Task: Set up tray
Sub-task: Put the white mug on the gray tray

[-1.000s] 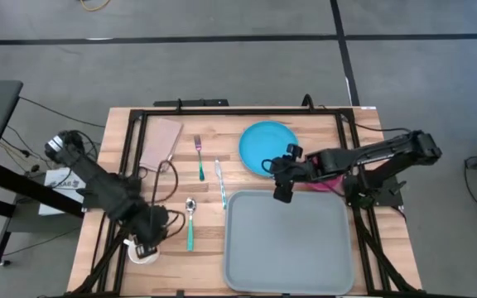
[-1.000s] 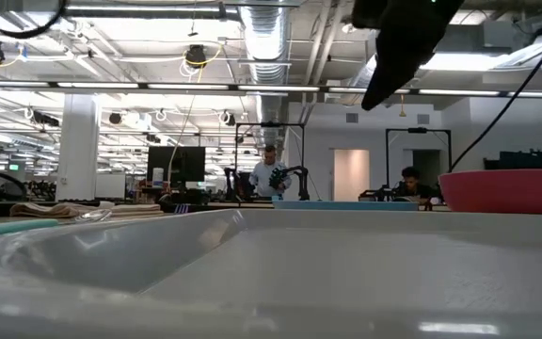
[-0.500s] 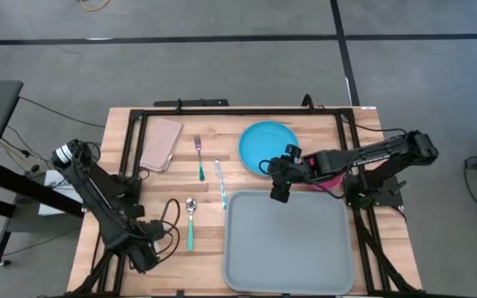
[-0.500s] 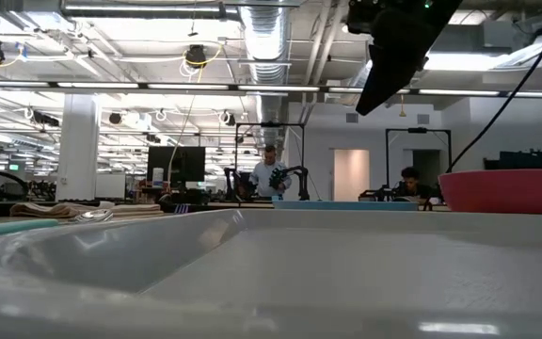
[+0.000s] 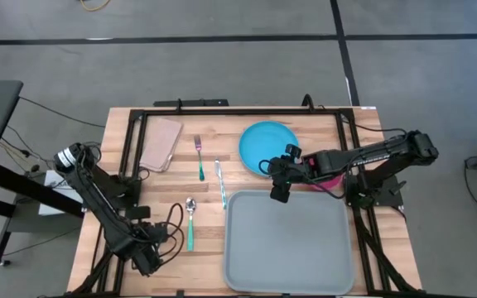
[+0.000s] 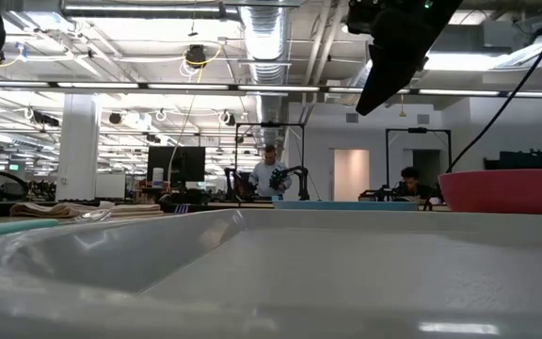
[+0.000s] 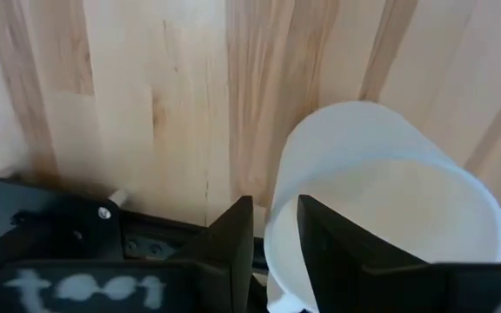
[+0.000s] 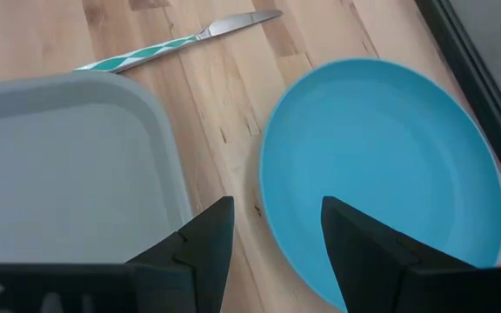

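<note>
The light-grey tray [image 5: 288,240] lies flat at the table's near right and fills the low view [image 6: 271,273]. A round blue plate [image 5: 267,147] lies just beyond it. My right gripper [image 5: 279,192] is open and empty; it hovers over the gap between the plate [image 8: 381,165] and the tray's far left corner [image 8: 68,165]. My left gripper [image 5: 145,259] is at the table's near left corner, part open around the rim of a white cup [image 7: 381,200]. In the high view the gripper hides the cup. My left gripper has the white cup's rim [image 7: 277,217] between its two fingers, one finger inside the cup and one outside against its wall. The fingers come from above, pointing down. Whether the cup stands on the table or is lifted, I cannot tell.
A teal-handled fork [image 5: 199,157], knife [image 5: 220,184] and spoon [image 5: 190,222] lie left of the tray. A tan napkin [image 5: 161,142] lies at the far left. A red bowl [image 5: 325,180] sits under the right arm, right of the plate. A black frame [image 5: 131,165] borders the table.
My left gripper has gone toward the table's near edge and down over the white cup, which showed beside it a second ago and is now covered by it in the high view. For the last half second it has moved only a little.
</note>
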`<act>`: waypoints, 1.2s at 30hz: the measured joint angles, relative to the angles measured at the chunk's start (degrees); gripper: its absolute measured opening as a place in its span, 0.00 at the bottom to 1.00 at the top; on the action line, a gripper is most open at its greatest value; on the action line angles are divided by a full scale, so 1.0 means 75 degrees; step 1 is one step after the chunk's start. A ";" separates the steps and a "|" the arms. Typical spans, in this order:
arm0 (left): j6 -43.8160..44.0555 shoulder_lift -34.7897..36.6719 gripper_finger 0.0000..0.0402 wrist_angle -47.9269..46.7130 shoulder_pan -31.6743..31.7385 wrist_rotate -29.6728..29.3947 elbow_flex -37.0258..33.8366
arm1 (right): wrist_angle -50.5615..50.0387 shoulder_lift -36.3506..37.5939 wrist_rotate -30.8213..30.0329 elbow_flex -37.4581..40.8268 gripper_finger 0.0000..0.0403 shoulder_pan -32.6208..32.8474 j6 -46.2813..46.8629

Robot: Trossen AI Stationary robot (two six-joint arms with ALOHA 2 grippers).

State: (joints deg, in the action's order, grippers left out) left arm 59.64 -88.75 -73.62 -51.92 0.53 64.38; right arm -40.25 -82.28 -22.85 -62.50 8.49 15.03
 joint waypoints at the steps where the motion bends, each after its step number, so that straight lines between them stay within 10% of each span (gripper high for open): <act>1: 0.0003 -0.0012 0.20 0.0040 0.0000 -0.0012 0.0000 | 0.0000 0.0000 0.0000 0.0000 0.42 0.0000 0.0000; 28: -0.0015 -0.0076 0.01 0.0463 0.0753 0.0689 -0.0279 | -0.0003 0.0000 0.0009 0.0000 0.42 0.0000 0.0000; 36: -0.1584 -0.0076 0.00 0.0546 0.2630 -0.1504 0.0964 | -0.0086 0.0014 0.0011 0.0000 0.42 0.0007 0.0068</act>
State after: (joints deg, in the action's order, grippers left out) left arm 47.76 -89.32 -69.53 -32.20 -10.75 71.61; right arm -40.90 -82.18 -22.77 -62.50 8.54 15.54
